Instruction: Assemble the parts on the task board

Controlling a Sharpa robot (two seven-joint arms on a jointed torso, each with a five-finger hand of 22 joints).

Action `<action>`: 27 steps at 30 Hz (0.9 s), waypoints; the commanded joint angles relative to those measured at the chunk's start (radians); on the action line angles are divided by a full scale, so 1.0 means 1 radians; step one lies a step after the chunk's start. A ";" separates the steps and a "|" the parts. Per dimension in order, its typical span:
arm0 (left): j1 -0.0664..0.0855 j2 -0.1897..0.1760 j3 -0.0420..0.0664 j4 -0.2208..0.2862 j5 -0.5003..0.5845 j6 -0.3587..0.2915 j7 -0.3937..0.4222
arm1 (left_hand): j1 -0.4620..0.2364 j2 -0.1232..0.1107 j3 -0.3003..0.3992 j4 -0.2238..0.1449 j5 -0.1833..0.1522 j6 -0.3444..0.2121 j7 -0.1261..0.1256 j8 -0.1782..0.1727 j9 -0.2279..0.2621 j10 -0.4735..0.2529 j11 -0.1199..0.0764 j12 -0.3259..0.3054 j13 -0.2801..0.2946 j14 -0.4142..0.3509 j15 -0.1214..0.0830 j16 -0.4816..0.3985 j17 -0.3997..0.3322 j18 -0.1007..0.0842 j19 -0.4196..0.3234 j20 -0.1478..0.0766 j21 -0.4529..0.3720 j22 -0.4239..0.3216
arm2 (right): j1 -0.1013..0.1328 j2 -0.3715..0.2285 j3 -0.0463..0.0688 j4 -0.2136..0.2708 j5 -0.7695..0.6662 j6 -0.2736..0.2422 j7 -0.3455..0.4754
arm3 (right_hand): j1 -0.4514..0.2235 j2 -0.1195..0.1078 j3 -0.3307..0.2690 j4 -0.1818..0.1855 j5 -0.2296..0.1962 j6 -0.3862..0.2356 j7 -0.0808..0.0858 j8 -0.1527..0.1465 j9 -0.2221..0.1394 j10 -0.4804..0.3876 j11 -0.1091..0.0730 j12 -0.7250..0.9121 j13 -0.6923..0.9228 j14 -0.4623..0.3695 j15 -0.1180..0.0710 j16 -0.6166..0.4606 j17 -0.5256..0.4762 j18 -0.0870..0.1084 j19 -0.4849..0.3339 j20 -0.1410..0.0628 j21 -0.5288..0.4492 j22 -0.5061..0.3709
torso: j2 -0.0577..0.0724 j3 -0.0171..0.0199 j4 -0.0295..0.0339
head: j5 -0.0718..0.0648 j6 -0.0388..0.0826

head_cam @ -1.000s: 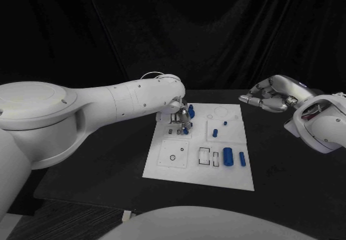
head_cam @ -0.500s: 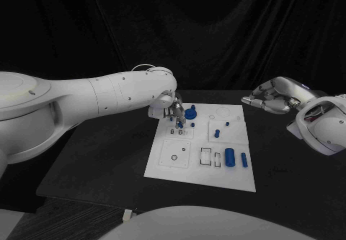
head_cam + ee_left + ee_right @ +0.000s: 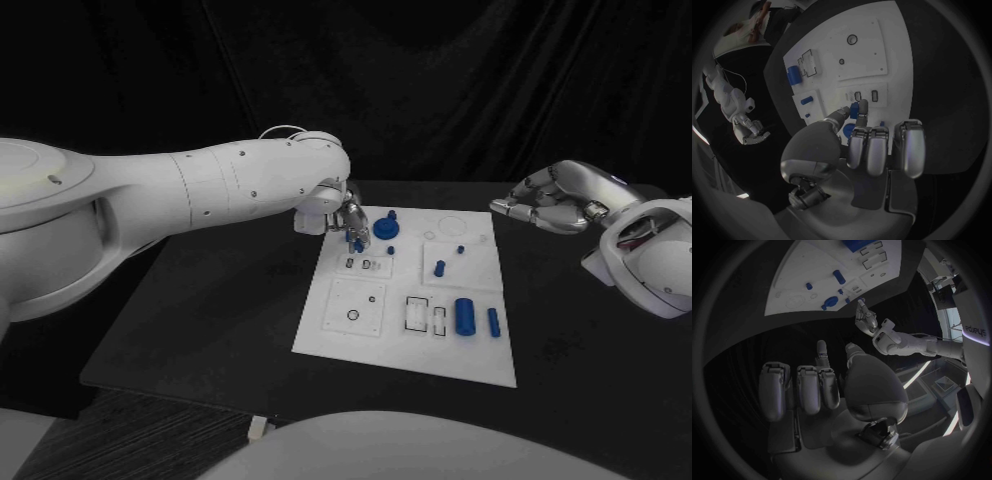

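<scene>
The white task board (image 3: 378,338) lies in the middle of the black table. My left hand (image 3: 343,218) hovers over the board's far left corner and pinches a small blue part (image 3: 356,243) between thumb and a finger; the same pinch appears in the left wrist view (image 3: 853,111). Just beyond it, a round blue part (image 3: 387,228) sits on the board. Small blue pegs (image 3: 440,267) stand mid-board, and a large blue cylinder (image 3: 464,314) with a thinner blue piece (image 3: 492,321) lies near the right edge. My right hand (image 3: 555,200) hangs off the board's far right, fingers curled in, holding nothing.
Empty rectangular slots (image 3: 415,312) and a round hole (image 3: 352,316) sit on the board's near half. Black table surface (image 3: 216,320) surrounds the board on all sides. A dark curtain closes off the far side.
My left hand has risen from the small slots and drawn back toward the board's far left corner, carrying the small blue part. The right hand has barely moved.
</scene>
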State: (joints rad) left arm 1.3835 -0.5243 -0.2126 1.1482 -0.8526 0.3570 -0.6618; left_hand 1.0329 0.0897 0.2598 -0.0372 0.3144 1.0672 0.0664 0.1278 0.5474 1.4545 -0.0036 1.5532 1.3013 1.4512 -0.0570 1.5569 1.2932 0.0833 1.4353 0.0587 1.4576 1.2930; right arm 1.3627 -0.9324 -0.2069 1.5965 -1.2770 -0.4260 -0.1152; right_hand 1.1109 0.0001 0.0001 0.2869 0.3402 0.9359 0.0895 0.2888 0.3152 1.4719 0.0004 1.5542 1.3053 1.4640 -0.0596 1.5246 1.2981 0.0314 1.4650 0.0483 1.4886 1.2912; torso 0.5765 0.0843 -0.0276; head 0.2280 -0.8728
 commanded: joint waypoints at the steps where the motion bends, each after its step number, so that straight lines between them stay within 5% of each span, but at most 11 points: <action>1: -0.005 0.000 0.001 0.004 0.000 -0.047 0.000 | -0.025 0.008 0.058 0.007 0.003 0.036 -0.012 0.023 0.028 0.116 -0.013 0.018 0.269 0.120 -0.008 0.014 0.278 -0.035 0.002 -0.009 -0.014 0.120 | -0.005 0.000 0.001 -0.001 0.021 0.019 -0.031 | 0.010 0.005 0.015 0.002 0.002 -0.012 -0.003 0.013 0.015 0.099 0.008 0.017 0.265 0.084 0.002 -0.017 0.159 0.000 0.051 0.003 -0.026 0.238 | 0.001 -0.0014 0.0013 | 0.011 0.000; 8: -0.024 0.000 0.000 0.007 0.000 -0.059 -0.004 | -0.035 0.005 0.062 0.017 0.003 0.039 -0.012 0.022 0.029 0.116 -0.014 0.018 0.269 0.120 -0.009 0.014 0.278 -0.034 0.001 -0.010 -0.017 0.119 | -0.011 0.003 0.001 -0.003 0.028 0.026 -0.033 | 0.013 0.005 0.015 0.002 0.002 -0.013 -0.003 0.013 0.015 0.099 0.008 0.017 0.265 0.083 0.002 -0.018 0.157 0.000 0.050 0.004 -0.028 0.238 | 0.003 -0.0022 -0.0009 | 0.016 0.000; 15: -0.041 0.006 0.000 0.001 0.000 -0.073 0.002 | -0.039 0.006 0.064 0.021 0.003 0.040 -0.012 0.021 0.029 0.116 -0.014 0.018 0.269 0.120 -0.009 0.014 0.278 -0.034 0.000 -0.010 -0.019 0.118 | -0.016 0.002 0.001 -0.003 0.030 0.030 -0.035 | 0.020 0.006 0.017 0.000 0.006 -0.016 -0.003 0.014 0.015 0.099 0.008 0.017 0.265 0.083 0.002 -0.020 0.155 0.001 0.049 0.004 -0.030 0.237 | -0.005 0.0033 0.0041 | 0.008 0.000; 27: -0.054 0.008 0.000 -0.005 0.000 -0.093 0.013 | -0.042 0.007 0.067 0.025 0.003 0.040 -0.013 0.020 0.030 0.116 -0.014 0.018 0.269 0.120 -0.009 0.014 0.278 -0.033 -0.003 -0.011 -0.022 0.115 | -0.020 0.006 0.001 -0.009 0.031 0.035 -0.035 | 0.027 0.006 0.018 0.000 0.010 -0.017 -0.003 0.014 0.015 0.099 0.009 0.017 0.265 0.083 0.002 -0.021 0.152 0.001 0.048 0.004 -0.033 0.236 | -0.007 -0.0016 0.0112 | 0.002 0.000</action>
State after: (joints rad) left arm 1.3308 -0.5186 -0.2132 1.1418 -0.8526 0.2822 -0.6639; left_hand 1.0145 0.0924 0.2709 -0.0261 0.3145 1.0762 0.0640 0.1278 0.5524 1.4560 -0.0055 1.5531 1.3013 1.4513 -0.0571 1.5569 1.2932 0.0833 1.4353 0.0585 1.4496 1.2930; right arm 1.3448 -0.9264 -0.2070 1.5890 -1.2481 -0.3981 -0.1320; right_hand 1.1112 0.0002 0.0001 0.2868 0.3405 0.9321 0.0929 0.2888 0.3154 1.4719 0.0004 1.5542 1.3053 1.4640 -0.0596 1.5245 1.2981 0.0315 1.4650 0.0483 1.4772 1.2912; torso 0.5690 0.0845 -0.0177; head 0.2285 -0.8728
